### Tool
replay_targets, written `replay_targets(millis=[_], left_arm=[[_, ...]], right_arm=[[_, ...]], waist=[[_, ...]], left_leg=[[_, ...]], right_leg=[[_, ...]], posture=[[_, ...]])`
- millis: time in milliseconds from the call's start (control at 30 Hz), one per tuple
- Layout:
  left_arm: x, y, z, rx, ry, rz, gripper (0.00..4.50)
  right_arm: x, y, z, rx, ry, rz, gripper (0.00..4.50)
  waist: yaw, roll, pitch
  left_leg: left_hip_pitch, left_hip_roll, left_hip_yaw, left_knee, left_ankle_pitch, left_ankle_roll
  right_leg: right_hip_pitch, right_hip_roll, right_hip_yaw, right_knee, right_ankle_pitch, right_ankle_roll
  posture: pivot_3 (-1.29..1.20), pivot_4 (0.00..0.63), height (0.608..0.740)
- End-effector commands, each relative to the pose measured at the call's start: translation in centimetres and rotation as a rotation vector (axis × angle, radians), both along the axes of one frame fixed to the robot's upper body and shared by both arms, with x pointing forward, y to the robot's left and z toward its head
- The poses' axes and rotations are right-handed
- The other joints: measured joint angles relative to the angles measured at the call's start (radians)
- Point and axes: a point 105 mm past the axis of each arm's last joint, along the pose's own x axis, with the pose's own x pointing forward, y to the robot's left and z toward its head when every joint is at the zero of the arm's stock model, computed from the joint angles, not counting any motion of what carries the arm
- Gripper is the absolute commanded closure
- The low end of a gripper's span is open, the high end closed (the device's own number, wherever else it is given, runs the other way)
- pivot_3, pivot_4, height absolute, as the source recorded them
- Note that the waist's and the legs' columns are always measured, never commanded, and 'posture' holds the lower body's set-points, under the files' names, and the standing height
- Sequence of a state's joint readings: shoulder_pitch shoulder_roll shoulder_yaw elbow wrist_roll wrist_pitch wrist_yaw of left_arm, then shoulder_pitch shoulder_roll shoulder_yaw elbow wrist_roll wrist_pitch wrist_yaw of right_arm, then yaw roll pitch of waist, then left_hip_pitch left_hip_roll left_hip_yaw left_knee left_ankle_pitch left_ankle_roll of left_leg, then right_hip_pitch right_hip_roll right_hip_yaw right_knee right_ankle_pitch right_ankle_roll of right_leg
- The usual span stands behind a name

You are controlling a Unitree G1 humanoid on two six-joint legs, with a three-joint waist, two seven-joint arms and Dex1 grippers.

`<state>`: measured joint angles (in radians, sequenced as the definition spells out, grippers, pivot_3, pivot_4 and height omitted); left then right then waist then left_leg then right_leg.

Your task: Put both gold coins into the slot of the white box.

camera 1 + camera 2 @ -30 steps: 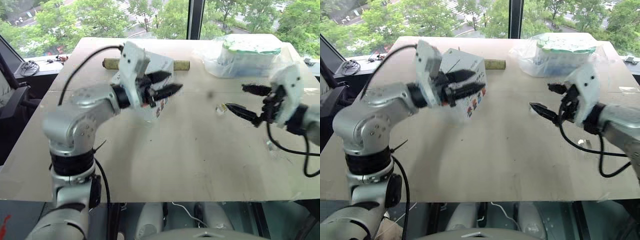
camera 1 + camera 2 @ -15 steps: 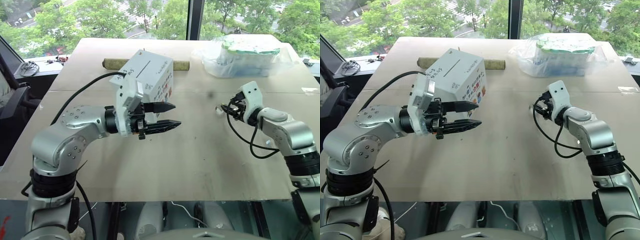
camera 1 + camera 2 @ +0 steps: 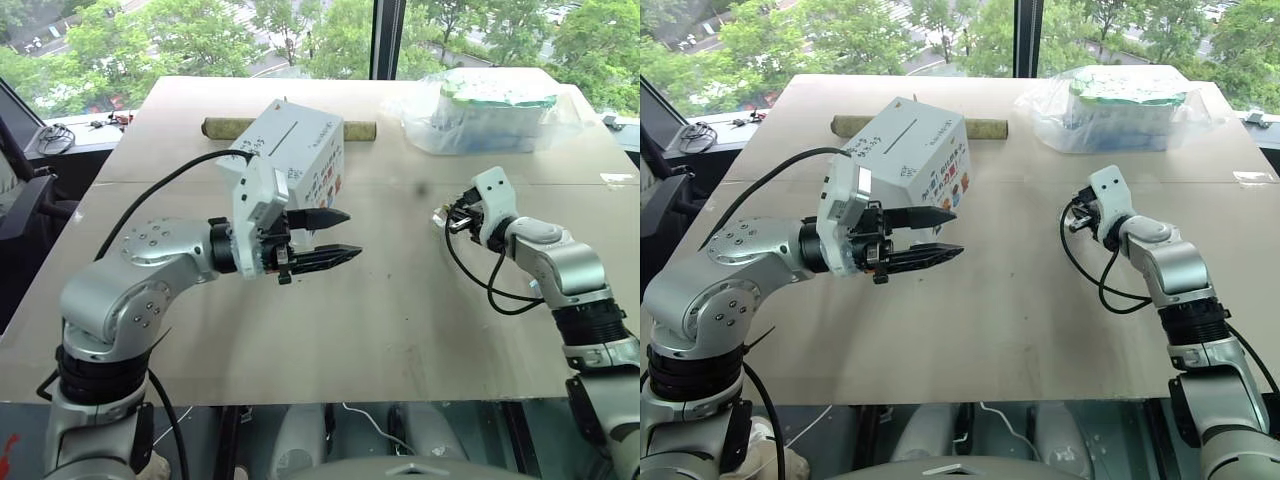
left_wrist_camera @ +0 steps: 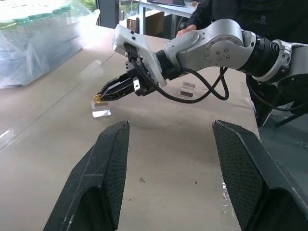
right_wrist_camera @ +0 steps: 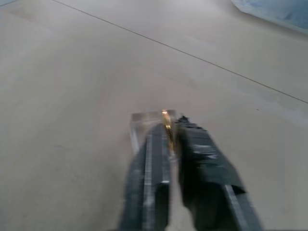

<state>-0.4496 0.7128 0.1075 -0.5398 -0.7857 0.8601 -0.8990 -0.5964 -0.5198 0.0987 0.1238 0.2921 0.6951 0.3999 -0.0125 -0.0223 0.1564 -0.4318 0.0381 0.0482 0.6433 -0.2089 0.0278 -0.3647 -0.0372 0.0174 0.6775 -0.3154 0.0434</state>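
One gold coin pinched edge-on in right hand, fingers pressed together, low over bench above clear holder. White box sits well left and farther back, slot on top face running front-to-back-ish. Left hand spread, empty, just in front of box, so nearer.

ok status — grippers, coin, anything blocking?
Right gripper shut on a gold coin at its clear holder. Left gripper open, empty, in front of the white box. Slot unobstructed.
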Motion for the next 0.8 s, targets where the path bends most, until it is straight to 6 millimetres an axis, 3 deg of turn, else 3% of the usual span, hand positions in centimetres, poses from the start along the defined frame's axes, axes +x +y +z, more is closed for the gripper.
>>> replay_targets(millis=[33, 200, 467, 600, 733, 800], left_arm=[[-0.5, -0.3, 0.8, -0.002, -0.054, -0.021, 1.71], [-0.4, -0.2, 0.7, -0.009, -0.050, -0.014, 1.71], [0.2, -0.3, 1.3, -0.117, 0.045, 0.019, 1.71], [0.6, -0.3, 2.0, -0.178, 0.090, 0.025, 1.71], [1.7, -0.2, 4.2, -0.317, 0.170, 0.017, 1.71], [1.9, -0.5, 4.9, -0.359, 0.197, -0.020, 1.71]], right_arm=[[0.4, -0.4, 1.5, 0.010, -0.052, -0.002, 4.48], [0.2, -0.8, 1.7, 0.009, -0.056, 0.006, 4.48], [-1.3, -0.4, 6.5, 0.283, -0.156, 0.069, 4.48], [-3.4, 0.7, 9.2, 0.448, -0.177, 0.189, 4.48], [-9.0, 3.6, 13.3, 0.642, -0.157, 0.501, 4.48], [-11.5, 5.2, 14.6, 0.654, -0.150, 0.614, 4.48]], waist=[[0.000, 0.000, 0.000], [0.000, 0.000, 0.000], [0.001, 0.000, 0.000], [0.001, 0.000, 0.000], [0.003, 0.000, 0.000], [0.001, 0.000, 0.000]], left_leg=[[0.000, 0.000, 0.000, 0.000, 0.000, 0.000], [0.000, 0.000, 0.000, 0.000, 0.000, 0.000], [0.000, 0.000, 0.000, 0.000, 0.000, 0.000], [0.000, 0.000, -0.001, 0.000, 0.000, 0.000], [0.000, 0.000, -0.001, -0.001, -0.002, 0.004], [0.000, 0.000, -0.002, 0.000, -0.002, 0.004]], right_leg=[[0.000, 0.000, 0.000, 0.000, 0.000, 0.000], [0.000, 0.000, 0.000, 0.000, 0.000, 0.000], [0.000, 0.000, 0.000, 0.000, 0.000, 0.000], [0.000, 0.000, -0.001, 0.000, 0.000, 0.000], [0.000, -0.001, -0.001, 0.000, 0.000, 0.000], [0.000, -0.002, -0.002, 0.000, 0.000, 0.000]], posture=[[0.00, 0.150, 0.740], [0.00, 0.150, 0.740], [0.00, 0.150, 0.740], [0.00, 0.150, 0.740], [0.00, 0.150, 0.740], [0.00, 0.150, 0.740]])
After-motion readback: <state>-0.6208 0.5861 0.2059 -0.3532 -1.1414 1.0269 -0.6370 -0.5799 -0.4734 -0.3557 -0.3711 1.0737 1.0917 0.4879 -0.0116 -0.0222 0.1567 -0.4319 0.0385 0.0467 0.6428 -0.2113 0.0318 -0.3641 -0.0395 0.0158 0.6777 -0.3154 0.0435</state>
